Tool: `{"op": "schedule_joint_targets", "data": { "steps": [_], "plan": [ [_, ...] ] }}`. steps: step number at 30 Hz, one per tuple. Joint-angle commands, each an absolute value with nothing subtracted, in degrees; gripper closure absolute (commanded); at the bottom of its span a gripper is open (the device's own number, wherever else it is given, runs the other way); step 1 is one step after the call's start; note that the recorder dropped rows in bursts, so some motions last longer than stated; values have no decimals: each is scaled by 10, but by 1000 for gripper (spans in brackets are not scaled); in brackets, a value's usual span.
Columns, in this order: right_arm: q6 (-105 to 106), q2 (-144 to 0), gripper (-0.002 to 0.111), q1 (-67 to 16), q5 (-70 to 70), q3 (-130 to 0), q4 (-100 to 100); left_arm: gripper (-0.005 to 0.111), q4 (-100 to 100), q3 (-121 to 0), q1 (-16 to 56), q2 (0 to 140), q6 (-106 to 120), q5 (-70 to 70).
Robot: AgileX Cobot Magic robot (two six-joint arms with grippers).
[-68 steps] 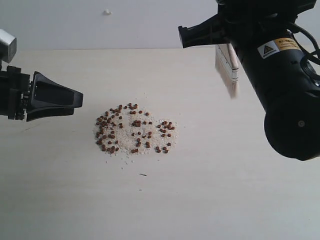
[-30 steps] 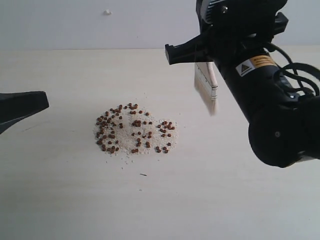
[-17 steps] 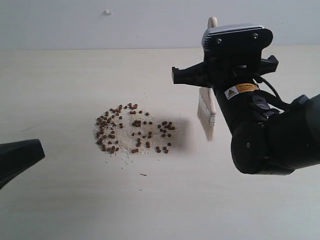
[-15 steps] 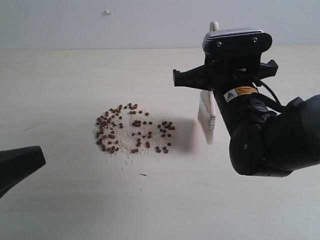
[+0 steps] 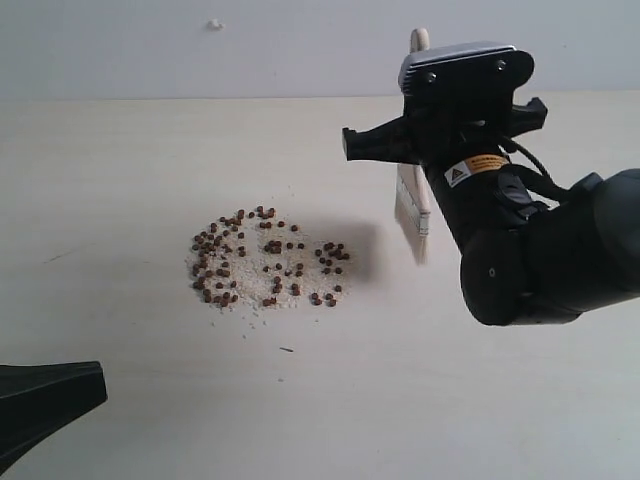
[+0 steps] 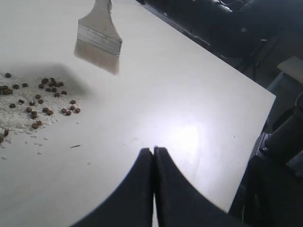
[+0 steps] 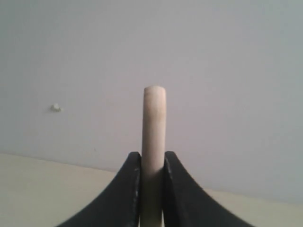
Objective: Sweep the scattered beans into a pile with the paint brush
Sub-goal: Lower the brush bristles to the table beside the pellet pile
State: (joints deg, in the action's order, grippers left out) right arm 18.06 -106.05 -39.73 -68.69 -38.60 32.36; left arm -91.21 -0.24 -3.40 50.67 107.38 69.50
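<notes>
There are two pincers: the right pincer (image 7: 152, 158) and the left pincer (image 6: 154, 150). One brush (image 5: 412, 215) is clamped in the right pincer. Near that pincer lies one pile (image 5: 270, 262) of several dozen reddish-brown beans (image 5: 212, 243), too many and too small to count exactly. One dark sliver (image 5: 287, 349) lies on the left pincer's side of the pile. One table (image 5: 150, 150) carries everything. One white speck (image 5: 214, 23) sits on the one wall (image 5: 300, 50) beyond the right pincer.

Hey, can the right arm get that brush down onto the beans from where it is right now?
Probably yes. The right gripper holds the paint brush with its bristles hanging just beside the beans, with only bare table between them. The left gripper sits well off to the side, out of the path.
</notes>
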Motion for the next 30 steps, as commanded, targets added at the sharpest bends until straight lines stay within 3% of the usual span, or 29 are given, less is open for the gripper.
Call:
{"op": "schedule_joint_targets", "data": {
  "steps": [1,8,30],
  "plan": [
    [198,-1050,108,-377,-700,-412,260,107,-911,0,-35,503,1076,700],
    [87,-1060,108,-333,-700,-426,248,107,-910,0,-35,503,1076,700],
    [51,-1178,108,-333,-700,-433,207,107,-910,0,-35,503,1076,700]
  ]
}}
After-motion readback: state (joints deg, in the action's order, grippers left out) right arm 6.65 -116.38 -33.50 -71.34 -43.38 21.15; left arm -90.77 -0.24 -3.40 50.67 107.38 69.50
